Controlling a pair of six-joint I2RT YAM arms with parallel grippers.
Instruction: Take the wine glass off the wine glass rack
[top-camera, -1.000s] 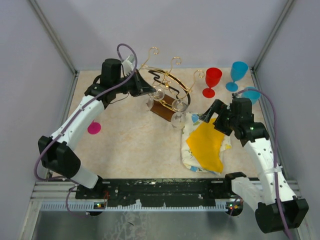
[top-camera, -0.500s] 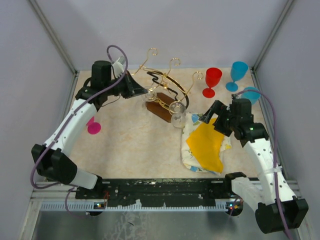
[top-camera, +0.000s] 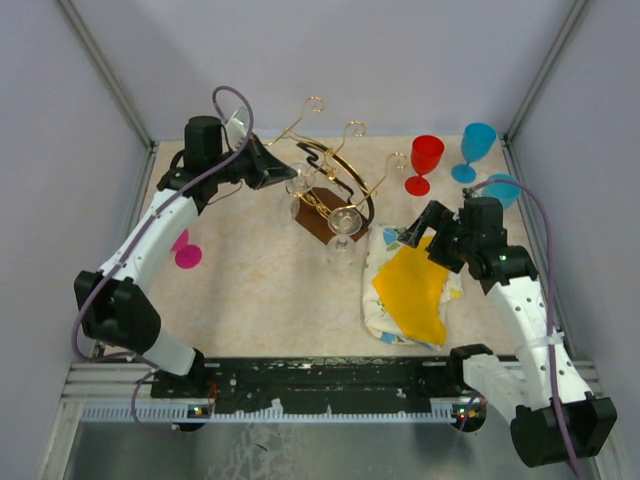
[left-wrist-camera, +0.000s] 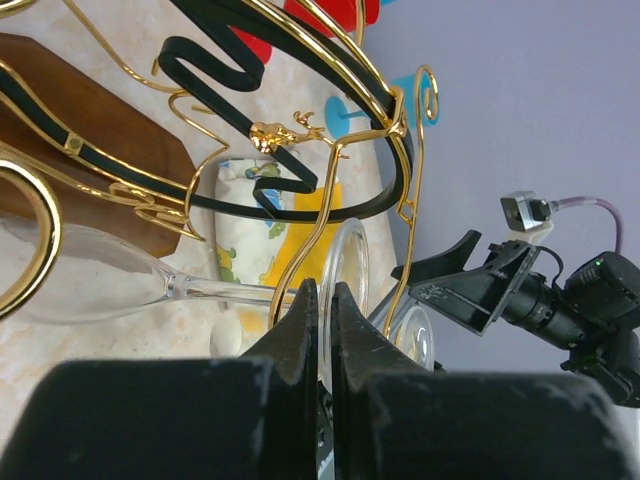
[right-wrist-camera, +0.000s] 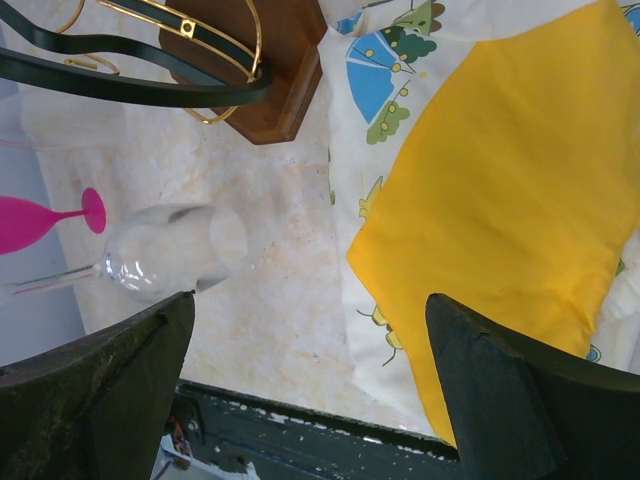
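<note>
The wine glass rack (top-camera: 335, 165), gold wire on a brown wooden base (top-camera: 318, 218), stands mid-table and also shows in the left wrist view (left-wrist-camera: 300, 130). Clear wine glasses hang on it, bowls low (top-camera: 345, 220). My left gripper (top-camera: 283, 176) is at the rack's left side. In the left wrist view it (left-wrist-camera: 322, 300) is shut on the thin round foot of a clear wine glass (left-wrist-camera: 347, 262). That glass's stem and bowl (left-wrist-camera: 80, 285) run to the left, among the gold wires. My right gripper (top-camera: 413, 232) is open and empty over the cloth (right-wrist-camera: 310, 380).
A yellow and patterned cloth (top-camera: 412, 288) lies right of the rack. A red glass (top-camera: 425, 160) and two blue glasses (top-camera: 476, 148) stand at the back right. A pink glass (top-camera: 186, 255) stands at the left. A clear glass bowl (right-wrist-camera: 170, 255) hangs near the right gripper's left finger.
My left arm has drawn back to the left with the glass foot in its jaws. The rack and its glasses have shifted slightly left. The right arm has not moved.
</note>
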